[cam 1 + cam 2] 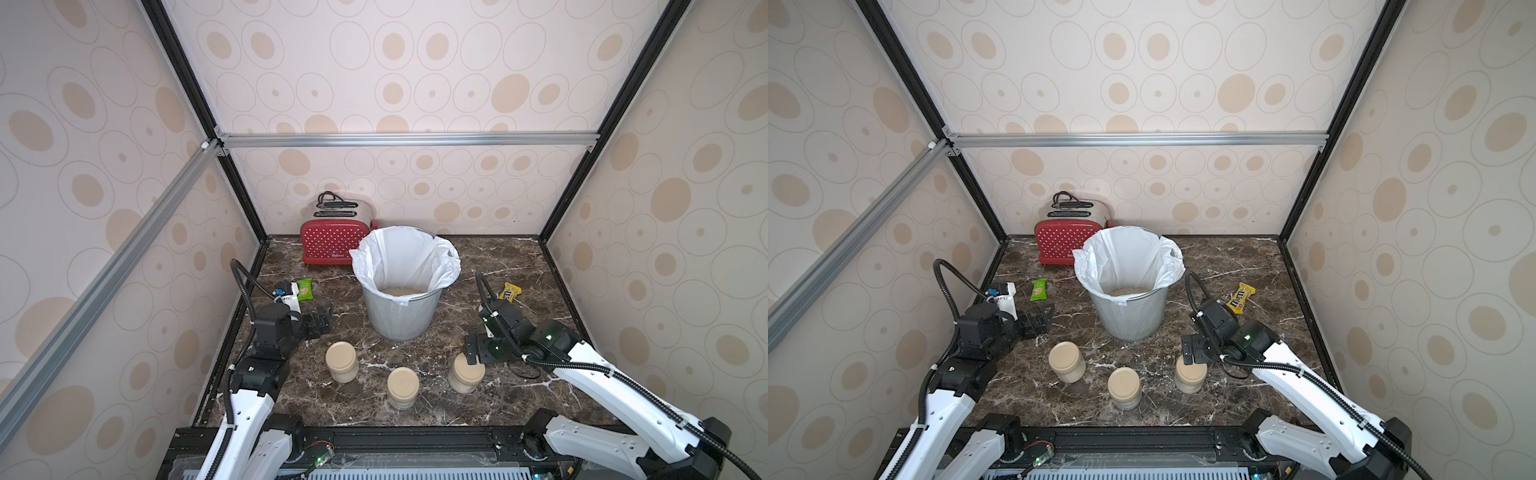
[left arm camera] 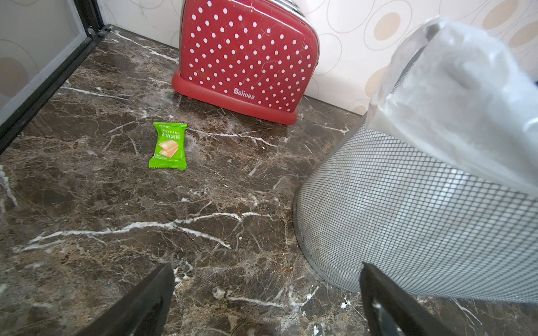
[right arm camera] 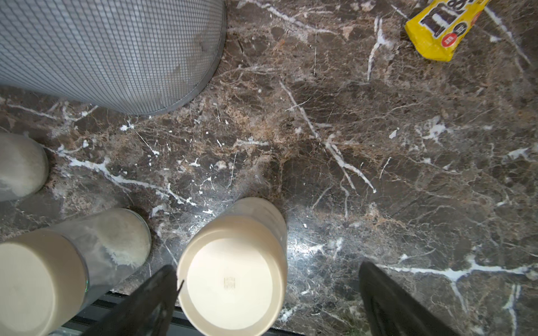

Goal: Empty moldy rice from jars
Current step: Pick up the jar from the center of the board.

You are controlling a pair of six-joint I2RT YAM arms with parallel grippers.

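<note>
Three lidded glass jars stand in a row near the front edge: left jar (image 1: 341, 361) (image 1: 1066, 360), middle jar (image 1: 402, 386) (image 1: 1124, 386) and right jar (image 1: 466, 374) (image 1: 1190, 374). My right gripper (image 1: 473, 354) (image 3: 267, 269) hangs open just above the right jar's beige lid (image 3: 233, 279). The lid lies between the jaws, close to one finger and well clear of the other. My left gripper (image 1: 326, 318) (image 2: 266, 267) is open over bare marble beside the bin, holding nothing. Pale moldy rice (image 1: 401, 291) (image 1: 1127, 291) lies in the bottom of the bin.
The grey mesh bin (image 1: 399, 322) (image 2: 407, 218) (image 3: 102, 52) with a white liner stands mid-table behind the jars. A red dotted toaster (image 1: 332, 245) (image 2: 247, 64) sits at the back left. A green snack packet (image 1: 304, 289) (image 2: 168, 145) and a yellow candy packet (image 1: 509, 291) (image 3: 439, 29) lie flat.
</note>
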